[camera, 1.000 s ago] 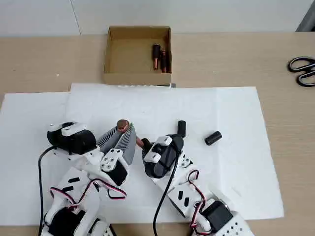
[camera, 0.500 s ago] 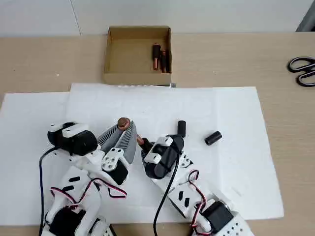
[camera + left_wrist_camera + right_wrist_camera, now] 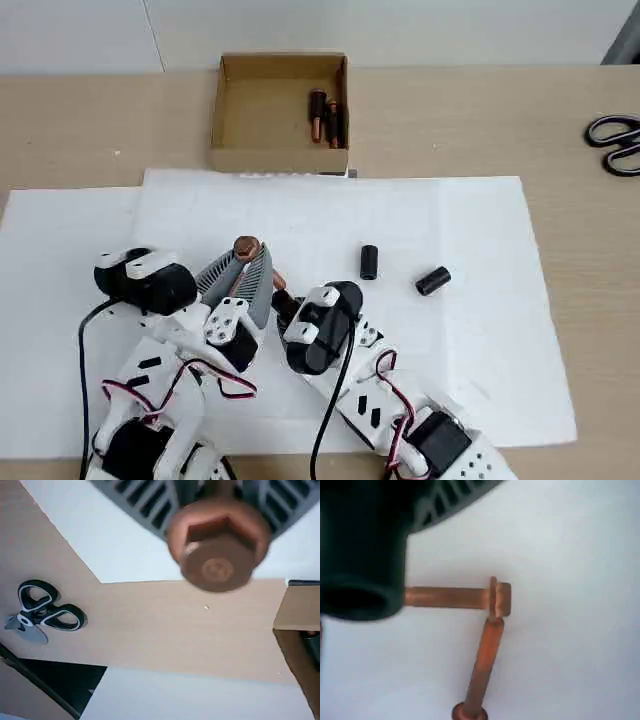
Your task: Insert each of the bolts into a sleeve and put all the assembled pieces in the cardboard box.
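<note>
My left gripper (image 3: 247, 260) is shut on a copper bolt (image 3: 247, 247), held head up above the white paper; its hex head (image 3: 217, 550) sits just past the grey fingers (image 3: 135, 495). Beside it, my right gripper (image 3: 284, 303) is shut on a black sleeve (image 3: 360, 560) with its open end showing. Two more bolts (image 3: 455, 597) (image 3: 482, 665) lie on the paper below that sleeve, touching in an L. Two loose sleeves (image 3: 369, 262) (image 3: 433, 281) lie to the right. The cardboard box (image 3: 228, 110) at the back holds assembled pieces (image 3: 326, 116).
White paper (image 3: 450, 210) covers the near table. Scissors (image 3: 614, 145) lie at the far right edge of the table, and the scissors (image 3: 42, 615) show again past the bolt head. Both arm bases crowd the front edge.
My right arm has drawn back slightly to the left, uncovering the rest of the nearer loose sleeve. The left gripper with its bolt has shifted slightly away from the front edge.
</note>
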Action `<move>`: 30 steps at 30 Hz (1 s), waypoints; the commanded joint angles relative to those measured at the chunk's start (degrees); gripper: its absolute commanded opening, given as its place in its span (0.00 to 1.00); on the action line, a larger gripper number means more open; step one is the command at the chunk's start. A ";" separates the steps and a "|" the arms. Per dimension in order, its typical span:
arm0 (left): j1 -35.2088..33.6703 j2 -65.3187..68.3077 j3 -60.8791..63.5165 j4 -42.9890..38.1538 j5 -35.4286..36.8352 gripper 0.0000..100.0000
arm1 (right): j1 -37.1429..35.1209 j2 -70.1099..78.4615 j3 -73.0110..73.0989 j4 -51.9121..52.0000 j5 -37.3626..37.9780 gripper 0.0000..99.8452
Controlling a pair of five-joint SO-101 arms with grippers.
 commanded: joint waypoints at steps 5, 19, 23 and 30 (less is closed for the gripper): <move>0.00 -0.35 -1.80 -1.32 -0.35 0.00 | 1.54 -0.57 0.62 -1.71 -0.26 0.00; 0.09 -0.26 -4.62 3.52 -0.18 0.00 | 1.80 -0.57 0.35 -1.71 -0.26 0.00; 0.18 -0.26 -3.65 3.52 -0.09 0.00 | 1.71 -0.57 0.26 -1.71 -0.26 0.00; 3.60 -0.26 -2.68 3.52 2.02 0.00 | 1.71 -0.57 0.00 -1.71 -0.26 0.00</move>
